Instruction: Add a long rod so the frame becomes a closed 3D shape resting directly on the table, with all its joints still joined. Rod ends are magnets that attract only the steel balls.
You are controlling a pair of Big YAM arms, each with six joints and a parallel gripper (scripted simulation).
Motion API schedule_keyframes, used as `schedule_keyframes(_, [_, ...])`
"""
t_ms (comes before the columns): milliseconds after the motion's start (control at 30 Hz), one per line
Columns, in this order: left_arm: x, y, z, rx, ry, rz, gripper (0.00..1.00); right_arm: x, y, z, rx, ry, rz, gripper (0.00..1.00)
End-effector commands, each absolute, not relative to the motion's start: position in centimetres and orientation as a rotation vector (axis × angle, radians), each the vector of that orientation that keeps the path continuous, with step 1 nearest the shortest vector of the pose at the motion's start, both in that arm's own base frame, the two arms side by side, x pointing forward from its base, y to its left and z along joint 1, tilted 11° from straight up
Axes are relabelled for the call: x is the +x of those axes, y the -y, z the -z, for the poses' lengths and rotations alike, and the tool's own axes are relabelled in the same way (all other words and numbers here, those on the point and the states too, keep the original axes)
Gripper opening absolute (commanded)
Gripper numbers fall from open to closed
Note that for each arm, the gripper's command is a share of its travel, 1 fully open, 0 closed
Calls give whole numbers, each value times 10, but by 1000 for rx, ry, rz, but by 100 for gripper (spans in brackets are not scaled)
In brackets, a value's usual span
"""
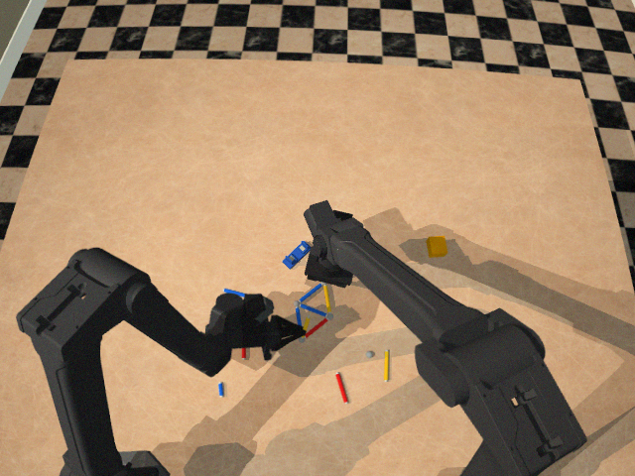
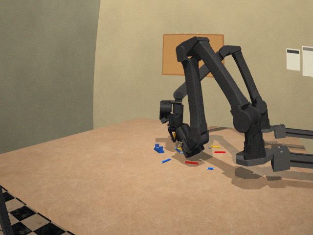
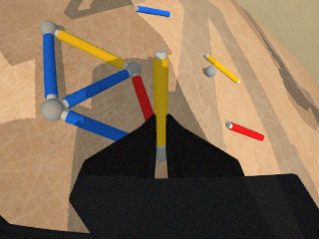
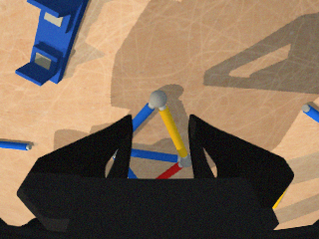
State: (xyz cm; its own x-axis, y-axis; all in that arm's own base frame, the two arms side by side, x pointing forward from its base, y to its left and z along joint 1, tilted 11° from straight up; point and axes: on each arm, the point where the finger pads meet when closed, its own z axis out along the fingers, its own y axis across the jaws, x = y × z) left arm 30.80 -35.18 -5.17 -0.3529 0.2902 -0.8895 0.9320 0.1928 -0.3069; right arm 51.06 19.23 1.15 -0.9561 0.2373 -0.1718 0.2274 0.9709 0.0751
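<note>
The frame (image 1: 313,313) of blue, yellow and red rods joined by steel balls stands on the table; it also shows in the left wrist view (image 3: 87,80). My left gripper (image 1: 296,333) is shut on a long yellow rod (image 3: 159,107) at the frame's near side, and the rod's far end points up beside the red rod. My right gripper (image 4: 160,121) hangs over the frame with its fingers apart on either side of the top ball (image 4: 159,100) and the rods under it. I see no firm grip there.
Loose on the table lie a red rod (image 1: 341,387), a yellow rod (image 1: 386,365), a steel ball (image 1: 369,354), a short blue rod (image 1: 220,389) and a blue rod (image 1: 234,293). A blue block (image 1: 296,254) and an orange cube (image 1: 437,246) lie farther back.
</note>
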Motion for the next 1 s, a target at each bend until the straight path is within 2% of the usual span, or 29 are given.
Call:
schedule_keyframes(0, [309, 352, 50, 1152, -1762, 1170, 0, 525, -188, -6, 596, -3006, -63, 43])
schedule_keyframes(967, [309, 352, 50, 1152, -1762, 1170, 0, 528, -199, 26, 601, -3059, -70, 43])
